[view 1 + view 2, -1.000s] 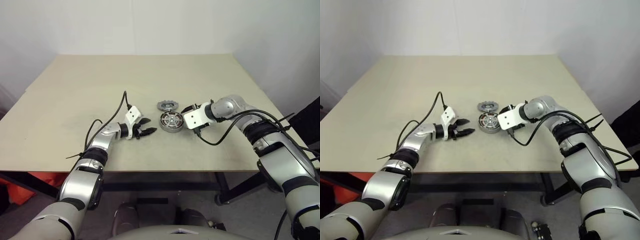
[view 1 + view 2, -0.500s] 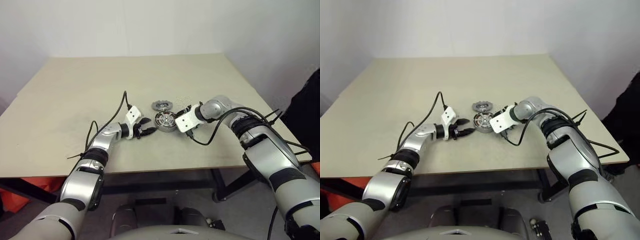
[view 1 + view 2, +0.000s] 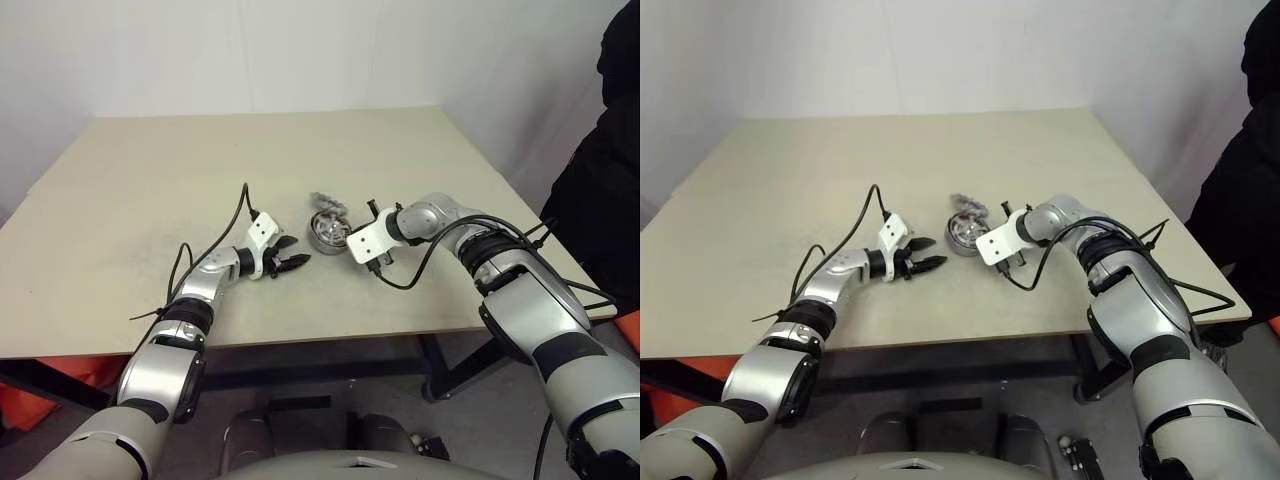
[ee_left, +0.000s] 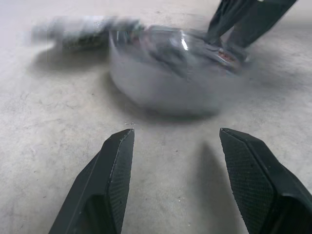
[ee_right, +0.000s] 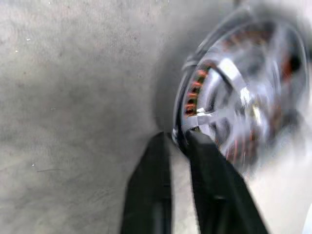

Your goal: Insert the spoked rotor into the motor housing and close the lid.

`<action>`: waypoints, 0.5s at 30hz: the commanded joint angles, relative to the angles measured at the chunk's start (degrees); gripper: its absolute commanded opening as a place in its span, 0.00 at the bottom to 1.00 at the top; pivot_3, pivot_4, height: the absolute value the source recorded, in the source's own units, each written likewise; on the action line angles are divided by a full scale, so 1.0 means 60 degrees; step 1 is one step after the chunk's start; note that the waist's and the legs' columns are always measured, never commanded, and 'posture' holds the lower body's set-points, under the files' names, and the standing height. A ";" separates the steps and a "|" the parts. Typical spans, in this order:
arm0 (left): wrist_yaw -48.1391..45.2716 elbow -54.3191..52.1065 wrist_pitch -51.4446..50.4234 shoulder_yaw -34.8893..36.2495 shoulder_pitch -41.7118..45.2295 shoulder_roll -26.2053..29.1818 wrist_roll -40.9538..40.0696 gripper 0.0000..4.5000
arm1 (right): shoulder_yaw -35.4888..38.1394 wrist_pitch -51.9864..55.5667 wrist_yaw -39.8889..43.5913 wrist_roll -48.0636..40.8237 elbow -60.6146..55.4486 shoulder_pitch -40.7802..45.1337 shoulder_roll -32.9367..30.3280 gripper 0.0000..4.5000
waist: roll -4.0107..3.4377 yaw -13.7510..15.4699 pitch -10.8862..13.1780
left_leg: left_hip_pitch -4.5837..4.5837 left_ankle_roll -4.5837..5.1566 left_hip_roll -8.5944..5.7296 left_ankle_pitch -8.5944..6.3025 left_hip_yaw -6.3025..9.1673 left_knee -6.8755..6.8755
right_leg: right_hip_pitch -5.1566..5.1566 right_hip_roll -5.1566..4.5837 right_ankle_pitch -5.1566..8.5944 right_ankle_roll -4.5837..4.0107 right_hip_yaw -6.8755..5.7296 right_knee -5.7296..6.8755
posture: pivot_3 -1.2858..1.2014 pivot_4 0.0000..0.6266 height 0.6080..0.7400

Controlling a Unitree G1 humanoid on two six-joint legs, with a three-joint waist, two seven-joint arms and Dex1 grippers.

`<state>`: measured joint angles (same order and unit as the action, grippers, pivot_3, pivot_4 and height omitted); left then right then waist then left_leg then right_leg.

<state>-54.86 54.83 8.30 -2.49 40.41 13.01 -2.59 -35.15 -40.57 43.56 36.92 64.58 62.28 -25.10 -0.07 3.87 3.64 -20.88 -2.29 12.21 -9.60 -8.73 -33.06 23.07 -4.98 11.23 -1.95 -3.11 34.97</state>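
Now the right gripper (image 5: 174,141), pinching the motor housing (image 3: 328,232) rim (rotor inside), could tip it; the left gripper (image 4: 176,151) waits half open.

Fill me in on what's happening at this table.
A humanoid robot is putting a small motor together. Its right pincer has closed on the rim of the motor housing, with the spoked rotor sitting inside the copper windings. The left pincer hangs open beside the housing, holding nothing. The lid lies on the table just behind the housing, not yet fitted.
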 commanded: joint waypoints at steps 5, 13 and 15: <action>0.0136 0.0044 0.0173 0.0119 0.0368 0.0061 -0.0108 0.66 | 0.0499 0.0266 0.0034 -0.0489 -0.0174 -0.0040 -0.0097 0.00 | 0.0001 0.0011 0.0001 | -0.0017 0.0000 -0.0002 0.0000 -0.0003 -0.0004 | 0.0002 -0.0003 -0.0004 -0.0006 0.0001 -0.0005 | 0.52 0.00 1.00; 0.0495 0.0206 0.0305 0.0475 0.0313 0.0540 -0.0214 0.66 | 0.2520 0.4813 0.3019 -0.3696 -0.2933 -0.0974 0.0872 0.00 | 0.0000 0.0012 0.0005 | -0.0054 0.0002 0.0018 0.0000 -0.0008 -0.0002 | 0.0037 0.0014 -0.0005 -0.0009 -0.0001 -0.0011 | 0.52 0.00 1.00; 0.0536 0.0168 0.0330 0.0570 0.0231 0.0754 -0.0264 0.66 | 0.2780 0.6911 0.3675 -0.4286 -0.4617 -0.1441 0.1109 0.00 | -0.0005 0.0031 0.0009 | -0.0064 0.0003 0.0042 0.0000 -0.0006 0.0001 | 0.0048 0.0032 -0.0005 -0.0011 -0.0004 -0.0012 | 0.52 0.00 1.00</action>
<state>-52.07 56.37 9.00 -0.38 41.27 16.31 -3.03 -21.37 -7.67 62.48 16.48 46.71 52.90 -19.34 -0.10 4.06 3.70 -21.27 -2.28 12.53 -9.59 -8.77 -33.05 23.37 -4.72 11.21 -2.03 -3.14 34.88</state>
